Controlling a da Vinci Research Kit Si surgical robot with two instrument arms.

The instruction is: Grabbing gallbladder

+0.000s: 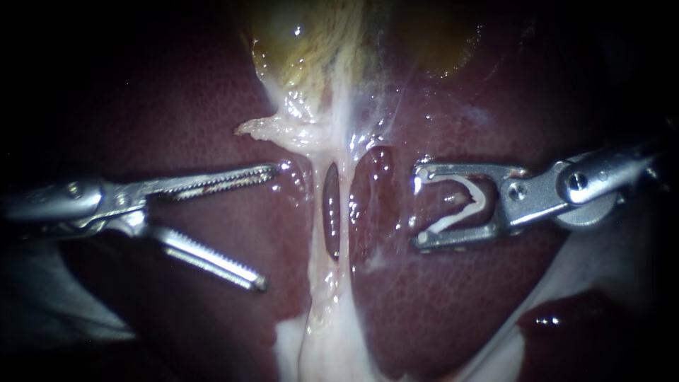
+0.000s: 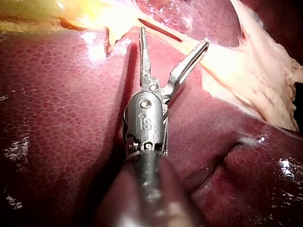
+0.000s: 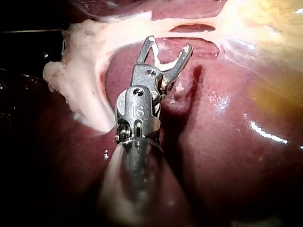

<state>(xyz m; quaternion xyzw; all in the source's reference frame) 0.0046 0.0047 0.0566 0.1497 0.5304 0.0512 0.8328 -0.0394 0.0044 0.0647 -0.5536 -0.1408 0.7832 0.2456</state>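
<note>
Yellow-green and wet, the gallbladder (image 1: 311, 42) sits at the top centre of the endoscope view, partly cut by the upper edge. From its lower end a ragged white flap and two pale tubes (image 1: 344, 212) run down the middle of the frame, with a dark slit-like window between them. Dark red liver (image 1: 495, 304) lies behind all of this.

The left instrument's end effector (image 1: 267, 226) comes in from the left. Its jaws are spread wide and hold nothing. The toothed upper jaw reaches to just beside the tubes, below the white flap. The lower jaw points down and to the right, over bare liver.

The right instrument's end effector (image 1: 421, 205) waits at the right, near the tubes but apart from them. Its jaws also stand apart, and a curved white clip (image 1: 463, 205) lies in the gap between them.

I judge that the grab is not yet made, because the left jaws are level with the tubes and not with the gallbladder. If they close here, they could catch a tube or the thin white tissue instead, and a pull could tear it. On the gallbladder itself, a shallow bite on the slippery wall may slide off, while a hard bite with the teeth may pierce it. The low jaw could also scrape the liver.
</note>
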